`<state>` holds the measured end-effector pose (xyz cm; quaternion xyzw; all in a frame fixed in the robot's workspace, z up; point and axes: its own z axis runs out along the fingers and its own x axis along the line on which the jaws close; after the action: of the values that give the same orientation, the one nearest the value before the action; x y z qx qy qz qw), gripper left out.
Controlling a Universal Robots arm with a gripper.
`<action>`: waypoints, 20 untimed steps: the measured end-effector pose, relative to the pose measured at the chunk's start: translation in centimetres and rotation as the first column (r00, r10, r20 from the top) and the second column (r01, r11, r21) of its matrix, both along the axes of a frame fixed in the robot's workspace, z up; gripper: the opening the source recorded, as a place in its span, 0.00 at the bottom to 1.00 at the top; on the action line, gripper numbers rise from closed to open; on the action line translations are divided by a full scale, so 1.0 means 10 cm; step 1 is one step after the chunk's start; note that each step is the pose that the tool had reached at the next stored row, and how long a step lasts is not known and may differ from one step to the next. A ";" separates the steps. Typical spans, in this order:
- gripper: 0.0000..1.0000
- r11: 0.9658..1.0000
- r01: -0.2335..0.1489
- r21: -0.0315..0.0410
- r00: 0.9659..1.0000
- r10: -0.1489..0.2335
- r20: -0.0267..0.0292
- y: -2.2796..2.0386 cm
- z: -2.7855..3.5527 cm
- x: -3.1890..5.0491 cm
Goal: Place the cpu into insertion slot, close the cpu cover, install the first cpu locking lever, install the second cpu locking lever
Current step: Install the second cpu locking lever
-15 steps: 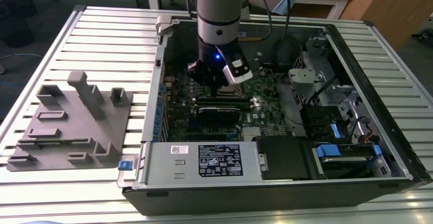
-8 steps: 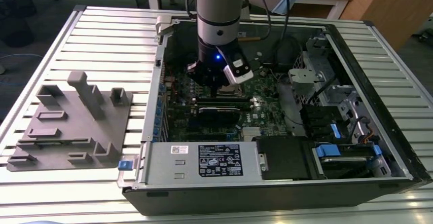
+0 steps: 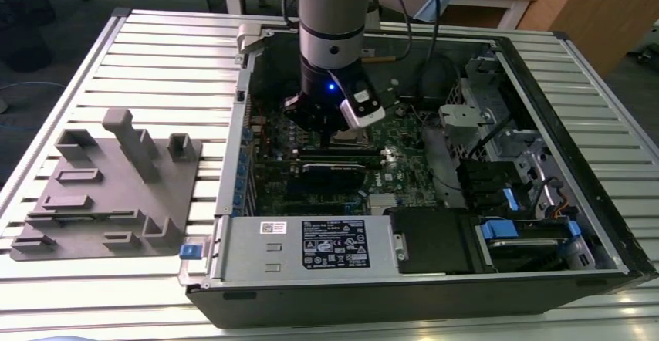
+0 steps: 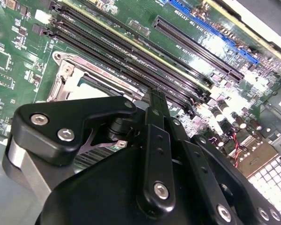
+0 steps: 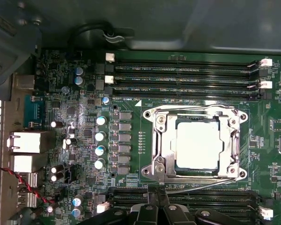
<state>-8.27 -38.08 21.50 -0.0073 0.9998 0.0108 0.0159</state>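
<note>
Closest to us in the second wrist view, the gripper (image 4: pixel 155 101) fills the foreground, its black linkages running down to a narrow tip; the fingers (image 4: pixel 158 136) look pressed together with nothing between them that we can make out. The tip hangs just above the edge of the socket, beside the rows of long black memory slots (image 4: pixel 131 61).

In the first wrist view we see the cpu (image 5: pixel 197 141) lying flat in the insertion slot (image 5: pixel 177 165), its pale silvery top square to the socket. The cpu cover (image 5: pixel 195 114) is down over it, the thin metal frame ringing the chip on all four sides. A thin wire lever (image 5: pixel 199 185) runs along the socket's side nearest the fingers (whether it is latched we cannot tell). The green motherboard (image 5: pixel 70 75) spreads around the socket, dotted with small cylindrical capacitors (image 5: pixel 100 136).

In the exterior view the arm (image 3: pixel 332 25) reaches straight down into the open computer case (image 3: pixel 412 287), the gripper (image 3: pixel 337 134) low over the board. The case lies on its side on a slatted tabletop (image 3: pixel 154 55). Further towards the exterior view's left, close beside the case, sits a grey parts fixture (image 3: pixel 113 194) with upright blocks.
</note>
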 end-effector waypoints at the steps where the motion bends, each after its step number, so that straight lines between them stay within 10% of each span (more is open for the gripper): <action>1: 0.11 1.000 0.000 0.000 1.000 0.000 0.000 0.000 -0.001 0.000; 20: 0.11 1.000 0.000 0.009 1.000 0.000 0.000 0.009 -0.071 -0.009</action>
<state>-8.37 -37.99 20.79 -0.0072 0.9997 0.0152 0.0160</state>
